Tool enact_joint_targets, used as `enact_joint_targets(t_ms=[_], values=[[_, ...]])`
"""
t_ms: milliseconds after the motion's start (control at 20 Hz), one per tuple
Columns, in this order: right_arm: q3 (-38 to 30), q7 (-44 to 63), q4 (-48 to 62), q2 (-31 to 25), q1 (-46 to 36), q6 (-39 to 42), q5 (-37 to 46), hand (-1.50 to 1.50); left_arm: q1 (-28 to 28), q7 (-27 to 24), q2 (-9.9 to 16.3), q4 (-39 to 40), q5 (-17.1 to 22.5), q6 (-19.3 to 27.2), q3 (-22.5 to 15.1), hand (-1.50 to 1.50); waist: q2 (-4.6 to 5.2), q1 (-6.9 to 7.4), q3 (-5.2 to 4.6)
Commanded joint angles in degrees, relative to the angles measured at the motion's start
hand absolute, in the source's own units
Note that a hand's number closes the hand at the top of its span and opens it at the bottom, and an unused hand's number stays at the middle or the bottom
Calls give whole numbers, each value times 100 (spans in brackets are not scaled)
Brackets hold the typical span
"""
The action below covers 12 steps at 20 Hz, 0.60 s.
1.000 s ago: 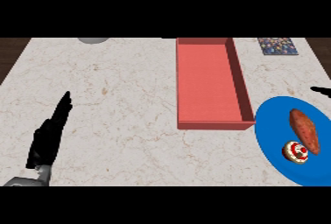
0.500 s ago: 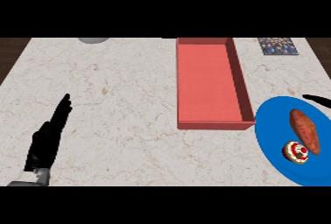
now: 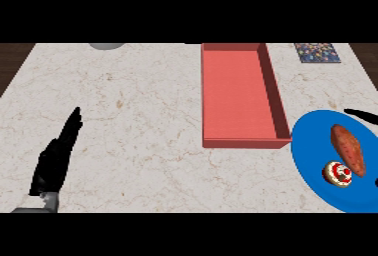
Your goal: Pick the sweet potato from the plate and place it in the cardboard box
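At right edge, the right hand (image 3: 360, 115) shows only fingertips, state unclear; left hand (image 3: 55, 157) rests open. Reaching the sweet potato (image 3: 348, 149) might knock the small cake (image 3: 339, 173) alongside.

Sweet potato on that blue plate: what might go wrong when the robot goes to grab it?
The small red-and-white item touches the sweet potato, so the right hand, only partly in view at the edge, might knock it. The plate lies close beside the red box, whose wall could catch the potato on the way over.
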Motion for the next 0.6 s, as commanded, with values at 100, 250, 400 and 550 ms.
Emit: enact_joint_targets(t_ms=[100,250,400,550], values=[[-296,-435,385,197,9,-87,497,-150,3,62,-118,-42,-245,-162,227,0,1,-1,1],[-281,-438,421,416,85,-250,695,-150,339,369,-300,-626,-372,-100,42,0,-2,8,2],[-310,-26,284,774,-113,-99,756,-150,-139,-155,-266,409,-270,-354,473,0,3,-7,0],[-417,-247,408,786,-140,-156,970,-150,179,47,-395,-231,-470,-342,336,0,1,8,1]])
